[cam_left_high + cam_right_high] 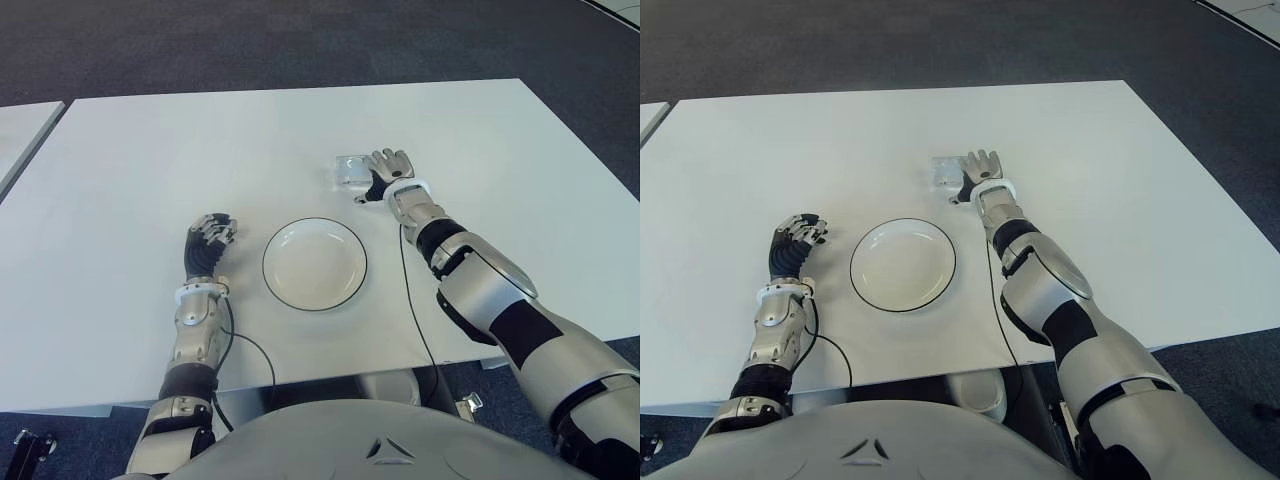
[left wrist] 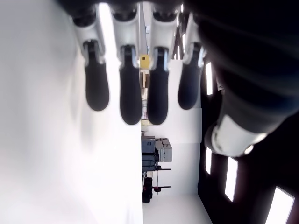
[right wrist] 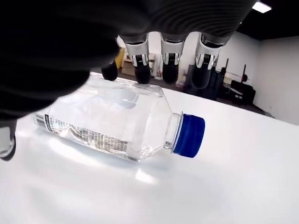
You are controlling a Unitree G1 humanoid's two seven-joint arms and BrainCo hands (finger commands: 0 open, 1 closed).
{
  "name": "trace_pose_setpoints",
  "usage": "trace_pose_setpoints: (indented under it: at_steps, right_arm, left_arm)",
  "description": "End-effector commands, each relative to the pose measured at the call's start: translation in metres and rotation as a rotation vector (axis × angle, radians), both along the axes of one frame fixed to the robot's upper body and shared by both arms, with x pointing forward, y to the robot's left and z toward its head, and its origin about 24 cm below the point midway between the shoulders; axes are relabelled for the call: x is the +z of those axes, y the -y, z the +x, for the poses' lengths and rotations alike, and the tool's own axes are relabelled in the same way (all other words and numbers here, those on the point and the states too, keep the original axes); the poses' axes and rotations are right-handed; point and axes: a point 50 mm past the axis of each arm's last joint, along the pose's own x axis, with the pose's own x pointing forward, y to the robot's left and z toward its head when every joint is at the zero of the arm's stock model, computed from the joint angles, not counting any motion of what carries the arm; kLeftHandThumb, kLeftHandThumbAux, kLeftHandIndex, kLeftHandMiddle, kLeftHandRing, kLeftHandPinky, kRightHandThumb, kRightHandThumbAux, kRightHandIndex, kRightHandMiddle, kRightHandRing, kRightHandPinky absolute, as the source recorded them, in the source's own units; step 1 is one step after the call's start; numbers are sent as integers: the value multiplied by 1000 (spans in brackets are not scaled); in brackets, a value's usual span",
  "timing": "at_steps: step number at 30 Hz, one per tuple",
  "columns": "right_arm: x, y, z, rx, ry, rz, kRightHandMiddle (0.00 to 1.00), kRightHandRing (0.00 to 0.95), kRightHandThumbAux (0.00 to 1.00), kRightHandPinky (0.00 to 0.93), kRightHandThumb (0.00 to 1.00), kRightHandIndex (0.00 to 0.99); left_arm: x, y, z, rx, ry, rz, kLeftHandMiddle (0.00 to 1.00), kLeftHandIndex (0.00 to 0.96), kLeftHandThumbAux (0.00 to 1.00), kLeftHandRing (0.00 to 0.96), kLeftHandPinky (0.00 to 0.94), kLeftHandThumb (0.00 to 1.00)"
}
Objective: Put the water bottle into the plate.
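Observation:
A clear water bottle (image 3: 112, 119) with a blue cap (image 3: 191, 135) lies on its side on the white table, behind the plate and slightly to its right. My right hand (image 1: 388, 168) is right beside the bottle (image 1: 349, 170), on its right. Its fingers (image 3: 169, 60) are spread above the bottle's body and do not grip it. The white plate (image 1: 314, 263) with a dark rim sits near the table's front edge and holds nothing. My left hand (image 1: 209, 238) shows left of the plate, fingers relaxed and holding nothing.
The white table (image 1: 200, 150) stretches wide behind and to both sides. Dark carpet lies beyond its far edge. A second table's corner (image 1: 25, 125) shows at far left. Black cables (image 1: 415, 310) run along both forearms over the front edge.

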Motion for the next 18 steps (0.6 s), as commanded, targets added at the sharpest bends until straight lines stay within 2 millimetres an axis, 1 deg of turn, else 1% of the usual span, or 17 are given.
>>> trace_pose_setpoints:
  at_steps: [1,8,14,18]
  right_arm:
    - [-42,23,-24,-62,-202,-105,0,0,380,0,654,0]
    - [-39,23,-22,-52,-192,-134,0,0,377,0,647,0]
    - [-22,17,-11,-44,-163,-166,0,0,359,0,649,0]
    - [-17,16,-7,-40,-145,-181,0,0,358,0,662,0]
  left_arm:
    - [-49,0,-51,67,-314,-66,466,421,680,502,486,835]
    - [-48,-3,-53,82,-311,-71,470,417,680,513,496,835]
    - [-47,-4,-55,83,-307,-64,471,412,681,513,497,834]
    - [-46,-4,-55,78,-309,-55,469,415,680,514,495,835]
